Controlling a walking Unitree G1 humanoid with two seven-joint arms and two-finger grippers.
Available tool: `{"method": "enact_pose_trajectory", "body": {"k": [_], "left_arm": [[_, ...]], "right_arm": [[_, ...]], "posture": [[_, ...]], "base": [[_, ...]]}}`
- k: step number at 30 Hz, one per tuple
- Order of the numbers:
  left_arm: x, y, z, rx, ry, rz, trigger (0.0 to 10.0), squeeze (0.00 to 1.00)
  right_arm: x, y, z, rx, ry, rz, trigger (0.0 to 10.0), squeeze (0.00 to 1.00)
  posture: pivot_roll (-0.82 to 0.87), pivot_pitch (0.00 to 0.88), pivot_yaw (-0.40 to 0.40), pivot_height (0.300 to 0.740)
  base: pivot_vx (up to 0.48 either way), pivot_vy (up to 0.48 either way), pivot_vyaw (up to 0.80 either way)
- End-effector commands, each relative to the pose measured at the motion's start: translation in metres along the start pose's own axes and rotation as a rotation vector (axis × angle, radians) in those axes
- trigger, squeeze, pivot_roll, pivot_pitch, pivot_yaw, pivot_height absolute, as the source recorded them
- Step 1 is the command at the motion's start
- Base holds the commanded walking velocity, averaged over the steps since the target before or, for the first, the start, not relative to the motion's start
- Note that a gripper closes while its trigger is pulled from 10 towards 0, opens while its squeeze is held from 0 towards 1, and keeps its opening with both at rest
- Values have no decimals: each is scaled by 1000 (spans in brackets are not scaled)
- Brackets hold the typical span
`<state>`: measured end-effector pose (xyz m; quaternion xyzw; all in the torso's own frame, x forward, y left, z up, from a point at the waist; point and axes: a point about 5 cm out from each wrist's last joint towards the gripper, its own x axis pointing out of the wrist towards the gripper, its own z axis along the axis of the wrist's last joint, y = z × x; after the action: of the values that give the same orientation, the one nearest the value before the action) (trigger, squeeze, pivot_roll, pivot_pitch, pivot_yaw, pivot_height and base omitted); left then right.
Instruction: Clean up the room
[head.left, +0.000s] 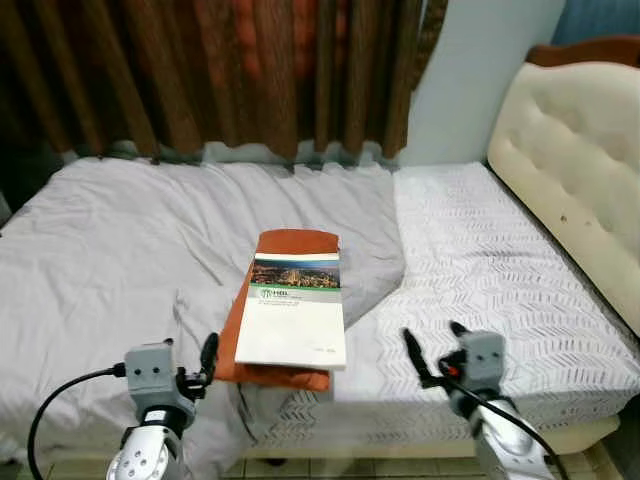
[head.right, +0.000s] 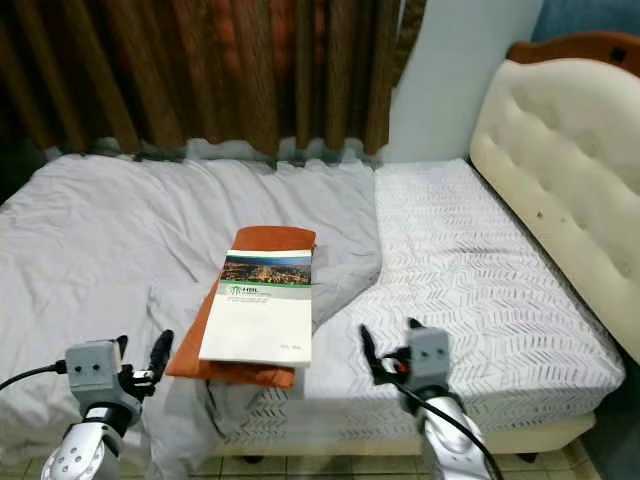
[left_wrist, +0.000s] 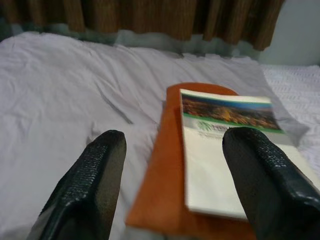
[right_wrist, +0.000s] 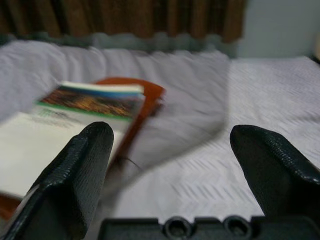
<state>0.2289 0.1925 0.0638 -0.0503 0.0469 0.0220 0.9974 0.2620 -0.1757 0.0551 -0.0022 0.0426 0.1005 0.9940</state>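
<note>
Scene: a bed (head.left: 130, 250) with a grey sheet (head.left: 110, 230) on the robot's left and a white patterned mattress cover (head.left: 480, 260) on its right is faced, with brown curtains (head.left: 200, 70) behind and a cream tufted headboard (head.left: 580, 160) at the right.

Task's things: a white booklet (head.left: 295, 312) with a city photograph on its cover is laid on top of an orange folder (head.left: 262, 345), near the front edge of the bed and between the two arms.

Left gripper (left_wrist: 175, 185): held raised before the bed edge, just to the left of the folder; the jaws are spread wide and nothing is held.

Right gripper (right_wrist: 172, 175): held raised before the bed edge, to the right of the booklet and apart from it; the jaws are likewise spread and empty.

Risk, stack: the booklet is judged likely to slide off the folder if only the folder is lifted or tilted.

Risk, grasp: both items lie flat on soft bedding, so the sheet could be pinched along with them.

Risk, edge: a push could send the stack over the near edge.
</note>
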Motion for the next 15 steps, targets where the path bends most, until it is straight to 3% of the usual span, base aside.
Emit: {"method": "enact_pose_trajectory", "body": {"k": [1, 5, 8, 12, 15], "left_arm": [[10, -5, 8, 9, -8, -21, 10000, 0], [12, -3, 9, 36, 4, -29, 10000, 0], [17, -3, 6, 119, 37, -45, 10000, 0], [25, -6, 11, 136, 33, -48, 10000, 0], [27, -13, 13, 97, 11, -54, 10000, 0]], "right_arm": [[3, -11, 2, -16, 26, -18, 10000, 0], [4, -12, 3, -17, 29, -19, 10000, 0], [3, -13, 2, -15, 36, -23, 10000, 0], [3, -11, -1, -14, 52, -11, 10000, 0], [3, -9, -3, -15, 60, 0, 10000, 0]], "posture": [[55, 0, -19, 740], [57, 0, -20, 740], [63, 0, -18, 740], [61, 0, -14, 740], [57, 0, -12, 740]], "base": [[0, 454, 0], [61, 436, 0], [300, 375, 0], [0, 0, 0], [0, 0, 0]]}}
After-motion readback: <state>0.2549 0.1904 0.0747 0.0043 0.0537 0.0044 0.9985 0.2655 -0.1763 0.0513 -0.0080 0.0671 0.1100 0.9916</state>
